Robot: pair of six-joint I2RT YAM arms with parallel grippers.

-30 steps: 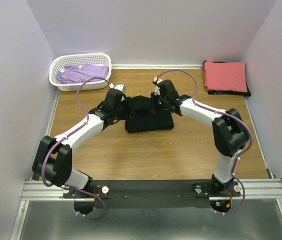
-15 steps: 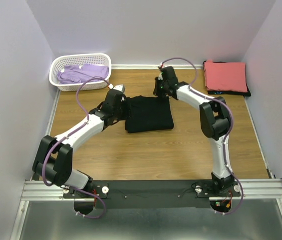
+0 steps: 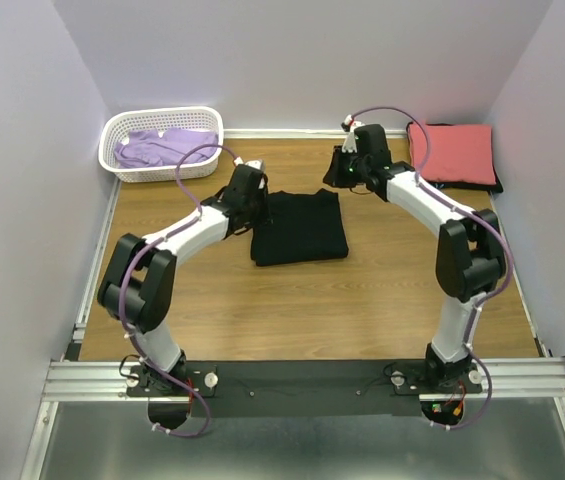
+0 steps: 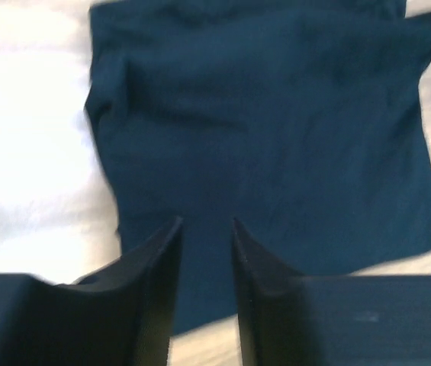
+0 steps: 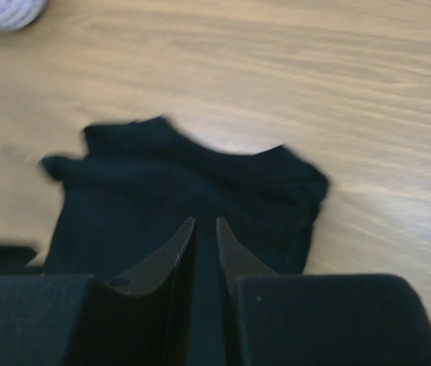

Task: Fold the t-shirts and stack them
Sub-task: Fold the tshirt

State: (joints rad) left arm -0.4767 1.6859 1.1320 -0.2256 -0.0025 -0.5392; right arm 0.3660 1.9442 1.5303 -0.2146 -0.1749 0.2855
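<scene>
The plain black t-shirt [image 3: 299, 228] lies folded into a flat rectangle on the wooden table, also filling the left wrist view [image 4: 276, 130] and seen in the right wrist view [image 5: 184, 191]. My left gripper [image 3: 254, 197] hovers at the shirt's far left corner; its jaws [image 4: 206, 223] stand apart with nothing between them. My right gripper [image 3: 345, 168] is off the shirt, beyond its far right corner; its jaws [image 5: 206, 221] keep a narrow empty gap. A folded coral-red t-shirt [image 3: 451, 152] rests on a dark one [image 3: 459, 185] at the back right.
A white lattice basket [image 3: 159, 115] at the back left holds a lavender t-shirt [image 3: 162, 148]. Purple walls close in the table on three sides. Bare wood lies in front of the black shirt.
The black shirt still lies flat. My right gripper has pulled away toward the back right. My left gripper's jaws have narrowed and it has shifted slightly farther.
</scene>
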